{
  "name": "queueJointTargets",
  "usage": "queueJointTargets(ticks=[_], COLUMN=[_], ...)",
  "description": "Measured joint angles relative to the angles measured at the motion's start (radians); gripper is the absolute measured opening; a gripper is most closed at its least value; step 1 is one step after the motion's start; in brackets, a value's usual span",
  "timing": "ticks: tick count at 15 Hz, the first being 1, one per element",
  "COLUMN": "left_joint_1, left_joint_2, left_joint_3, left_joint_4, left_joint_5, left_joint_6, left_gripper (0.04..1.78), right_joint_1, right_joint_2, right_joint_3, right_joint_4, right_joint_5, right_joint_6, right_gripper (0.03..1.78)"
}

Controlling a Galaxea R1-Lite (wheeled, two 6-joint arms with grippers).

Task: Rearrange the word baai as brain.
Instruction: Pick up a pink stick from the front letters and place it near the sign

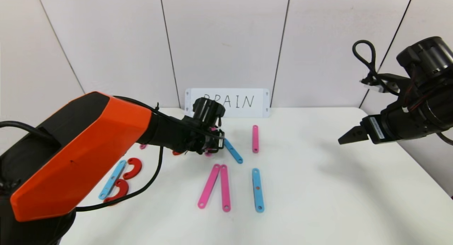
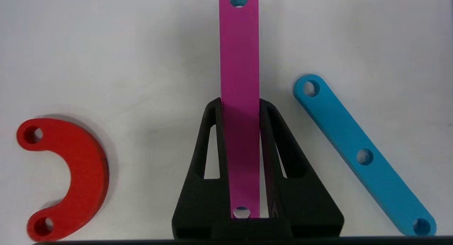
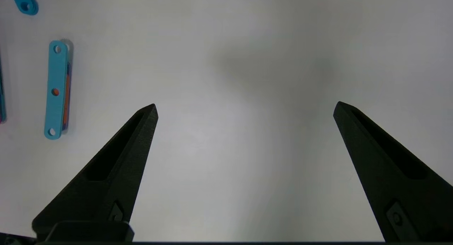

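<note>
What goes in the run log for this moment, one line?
left gripper: shut on pink strip, beside slanted blue strip | right gripper: open, idle above bare table | card: BRAIN

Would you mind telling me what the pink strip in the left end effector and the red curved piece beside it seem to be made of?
Pink holed strip, held in the shut left end effector: probably rigid plastic, with an even matte colour and clean round holes. Red C-shaped curved piece: likely the same plastic, matte, with a flat face and visibly thick edge.
</note>
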State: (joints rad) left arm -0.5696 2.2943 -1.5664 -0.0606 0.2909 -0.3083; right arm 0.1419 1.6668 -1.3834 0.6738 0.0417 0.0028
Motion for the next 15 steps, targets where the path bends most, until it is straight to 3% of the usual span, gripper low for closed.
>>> queueJointTargets(ticks=[3, 15], left_joint_1=[-0.001, -0.009], left_joint_2=[0.031, 0.045], left_joint_3=[-0.028, -0.026], left_joint_4=[-0.001, 0.003], left_joint_5=[-0.001, 0.0], left_joint_6=[0.001, 0.002], left_gripper=[0.3, 0.33], right_joint_1=[0.0, 0.0], right_joint_2=[-0.002, -0.004], right_joint_3=[0.02, 0.026], right_joint_4=[-0.044, -0.044], right_joint_5=[-0.001, -0.001], right_joint_6=[0.001, 0.0], right_gripper=[1.74, 1.74])
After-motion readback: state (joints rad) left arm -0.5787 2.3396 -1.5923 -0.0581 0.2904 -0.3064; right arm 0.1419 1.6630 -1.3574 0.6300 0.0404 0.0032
